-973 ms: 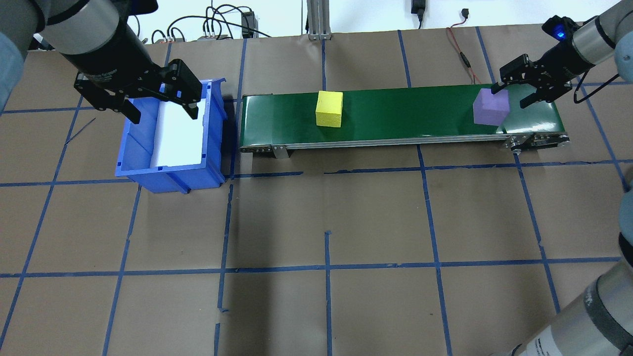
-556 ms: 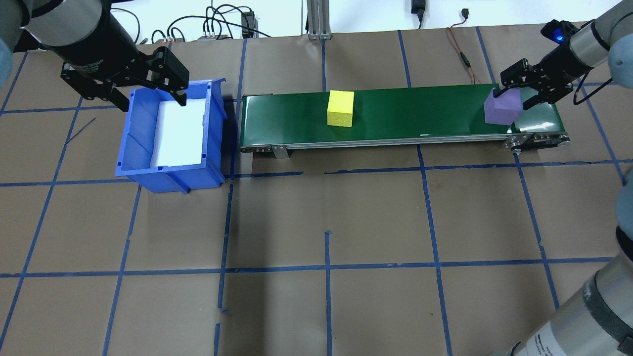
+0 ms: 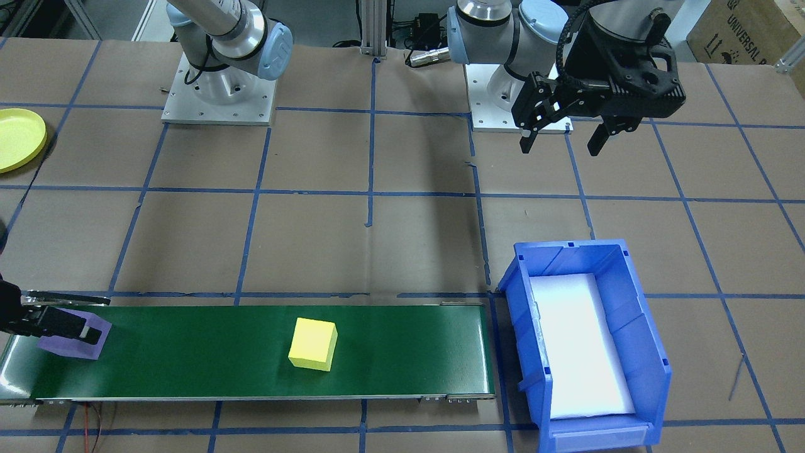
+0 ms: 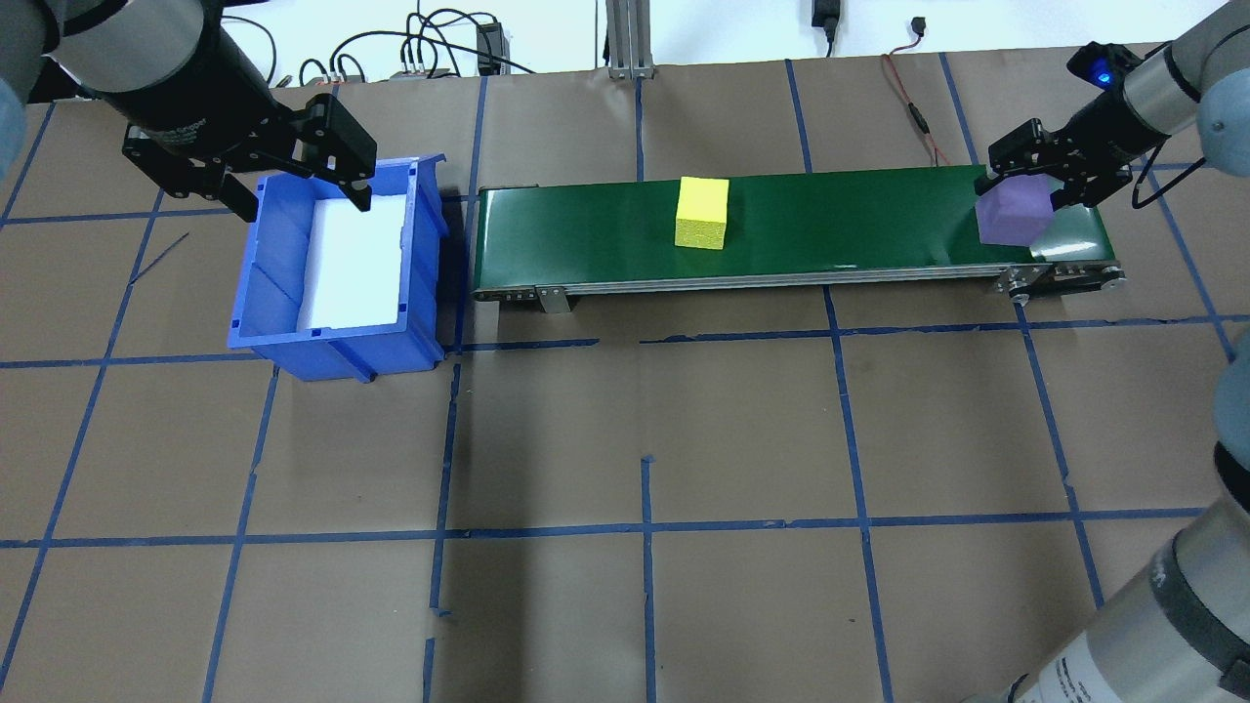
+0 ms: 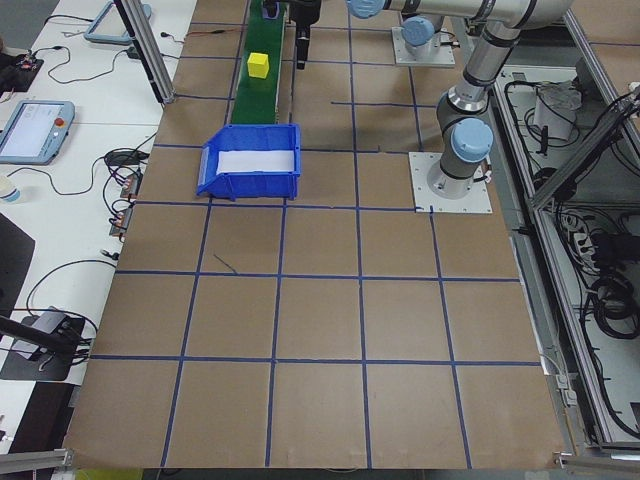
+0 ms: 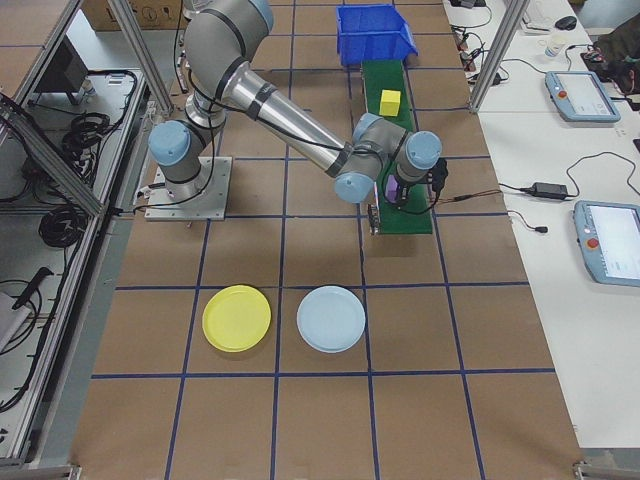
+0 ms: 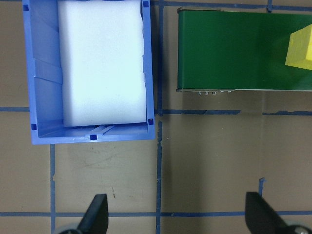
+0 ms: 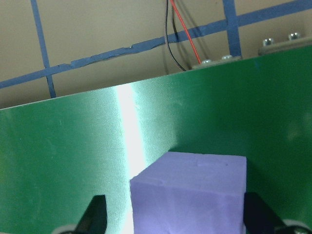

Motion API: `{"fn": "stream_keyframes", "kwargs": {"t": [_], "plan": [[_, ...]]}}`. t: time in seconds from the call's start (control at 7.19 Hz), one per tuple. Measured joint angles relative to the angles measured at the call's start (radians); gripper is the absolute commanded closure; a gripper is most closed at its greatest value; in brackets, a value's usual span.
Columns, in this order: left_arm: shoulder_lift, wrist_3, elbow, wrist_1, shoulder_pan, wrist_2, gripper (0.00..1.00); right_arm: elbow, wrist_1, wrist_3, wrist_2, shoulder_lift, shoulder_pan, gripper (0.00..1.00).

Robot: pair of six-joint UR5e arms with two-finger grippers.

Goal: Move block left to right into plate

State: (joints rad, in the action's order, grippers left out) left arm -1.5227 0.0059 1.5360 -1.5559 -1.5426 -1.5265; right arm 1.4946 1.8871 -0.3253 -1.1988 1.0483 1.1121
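Observation:
A purple foam cube (image 4: 1014, 217) sits at the right end of the green conveyor belt (image 4: 830, 229). My right gripper (image 4: 1020, 190) is open and low around it, one finger on each side; the right wrist view shows the cube (image 8: 190, 195) between the fingers with a gap on its left. A yellow cube (image 4: 703, 227) rides mid-belt. The yellow plate (image 6: 236, 318) lies on the table by the right arm's base, also seen in the front view (image 3: 19, 138). My left gripper (image 4: 303, 200) hangs open and empty over the far edge of the blue bin (image 4: 332, 342).
A pale blue plate (image 6: 331, 318) lies beside the yellow one. The blue bin holds a white foam pad (image 7: 102, 58) and stands against the belt's left end. Cables run along the table's far edge.
Both cubes have travelled right along the belt. The right gripper has come down around the purple cube. The left gripper shifted only slightly, then stayed still.

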Motion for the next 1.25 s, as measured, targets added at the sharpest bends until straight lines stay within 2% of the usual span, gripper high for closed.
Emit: {"fn": "stream_keyframes", "kwargs": {"t": [0.14, 0.28, 0.7, 0.97, 1.25], "plan": [[0.001, 0.000, 0.000, -0.002, -0.001, 0.000, 0.00, 0.004, 0.006, -0.001, -0.030, -0.007, 0.000, 0.61], [0.001, 0.000, 0.001, -0.003, -0.002, 0.000, 0.00, 0.002, 0.011, -0.002, -0.069, -0.005, 0.000, 0.65], [0.001, 0.000, 0.001, -0.003, -0.002, -0.001, 0.00, -0.002, 0.015, -0.057, -0.169, 0.048, -0.001, 0.67], [0.001, 0.000, 0.001, -0.004, -0.002, -0.001, 0.00, 0.010, 0.014, -0.259, -0.292, 0.091, -0.060, 0.67], [0.001, 0.000, 0.001, -0.005, -0.002, -0.001, 0.00, 0.020, 0.015, -0.483, -0.330, 0.097, -0.214, 0.67]]}}
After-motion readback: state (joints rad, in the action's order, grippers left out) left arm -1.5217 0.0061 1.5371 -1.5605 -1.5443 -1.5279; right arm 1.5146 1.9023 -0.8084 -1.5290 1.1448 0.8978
